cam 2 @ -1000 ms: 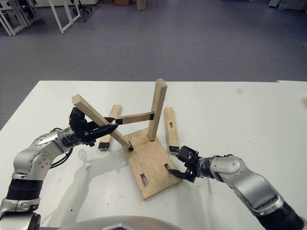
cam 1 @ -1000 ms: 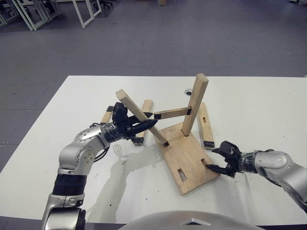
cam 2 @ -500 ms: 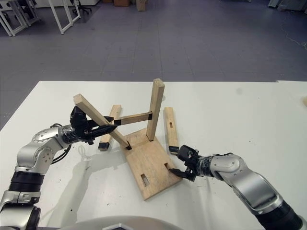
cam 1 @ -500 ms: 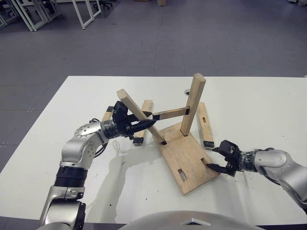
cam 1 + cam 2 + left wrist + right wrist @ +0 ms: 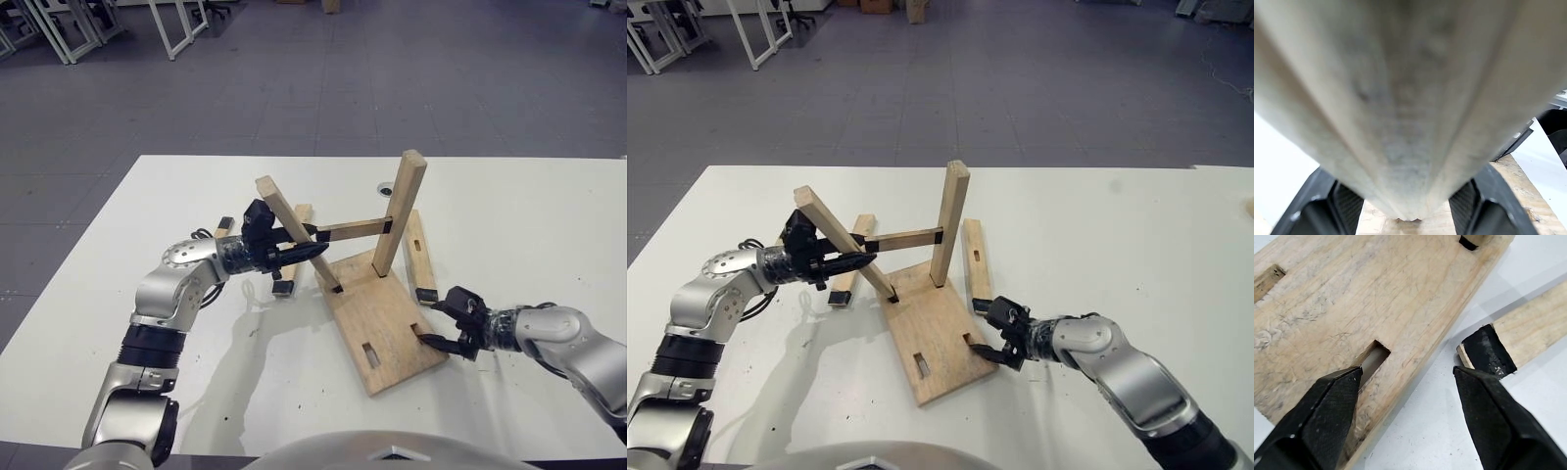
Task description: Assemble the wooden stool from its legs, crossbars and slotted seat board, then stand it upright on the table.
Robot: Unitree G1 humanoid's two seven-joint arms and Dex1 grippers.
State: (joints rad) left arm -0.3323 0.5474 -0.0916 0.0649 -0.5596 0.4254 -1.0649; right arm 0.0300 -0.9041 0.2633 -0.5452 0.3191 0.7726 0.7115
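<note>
Fitting the second leg: the pale, flat wooden slotted seat board lies on the white bench, with one square wooden leg upright in its far slot and a short black-tipped crossbar reaching from that leg toward the board's left. The left hand pinches a second, tilted wooden leg whose foot rests at the board's left slot, and the right hand, fingers spread, straddles the board's right edge beside an empty slot. The next move probably calls for righting the tilted leg so its foot drops into the slot and meets the crossbar's free end
</note>
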